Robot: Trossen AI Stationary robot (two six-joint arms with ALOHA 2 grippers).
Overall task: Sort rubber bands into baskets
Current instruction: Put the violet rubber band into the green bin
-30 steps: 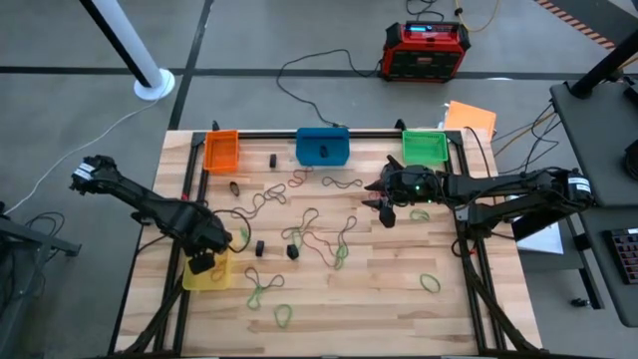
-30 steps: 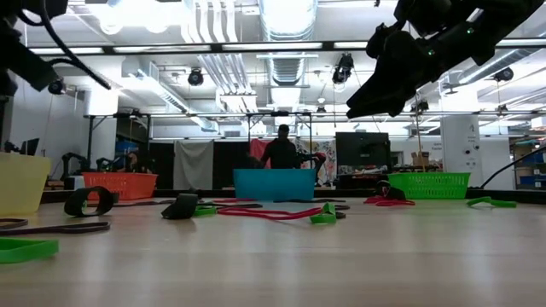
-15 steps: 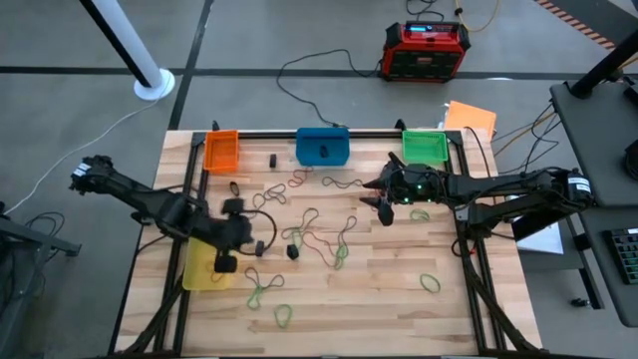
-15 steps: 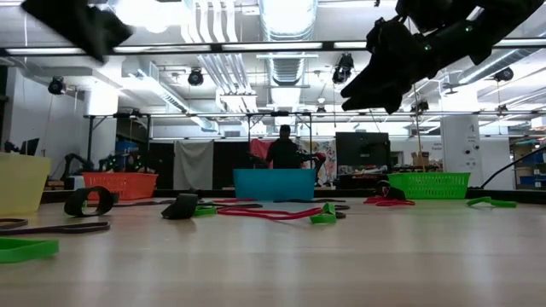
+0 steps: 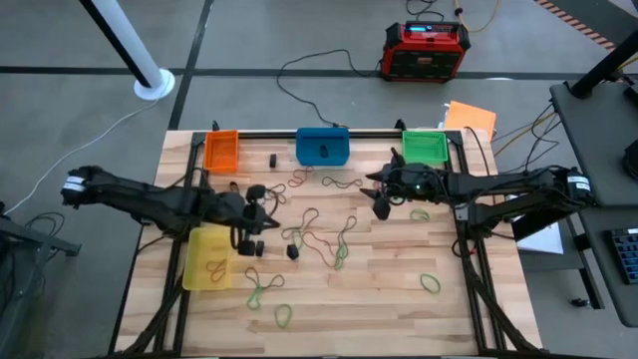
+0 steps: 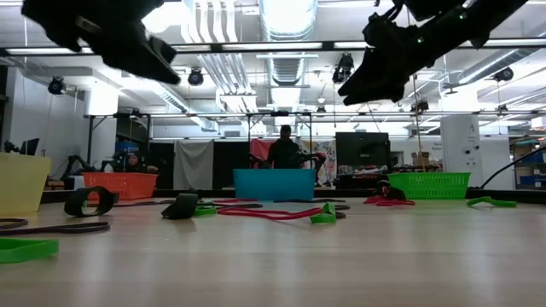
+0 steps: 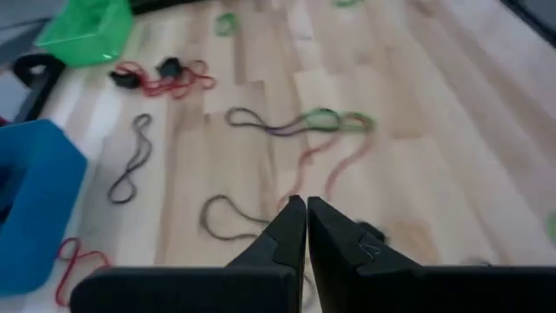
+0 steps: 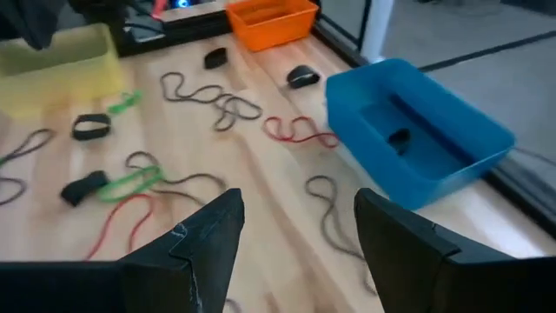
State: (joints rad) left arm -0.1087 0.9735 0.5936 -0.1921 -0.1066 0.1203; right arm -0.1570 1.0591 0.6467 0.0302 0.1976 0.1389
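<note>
The left hand (image 5: 251, 237), fingers pressed together, has swung off the yellow basket (image 5: 206, 257), one of four; right hand (image 5: 380, 206) spread.

- A large robotics lab or workshop hall.
- Exposed ceiling ducts (image 6: 286, 17) and strip lights overhead.
- Bare concrete floor (image 5: 299, 100); a red-and-black power box (image 5: 427, 50) at 1 o'clock beyond the wooden table (image 5: 399, 299).
- A person (image 6: 282, 151) stands among distant workbenches.
</note>
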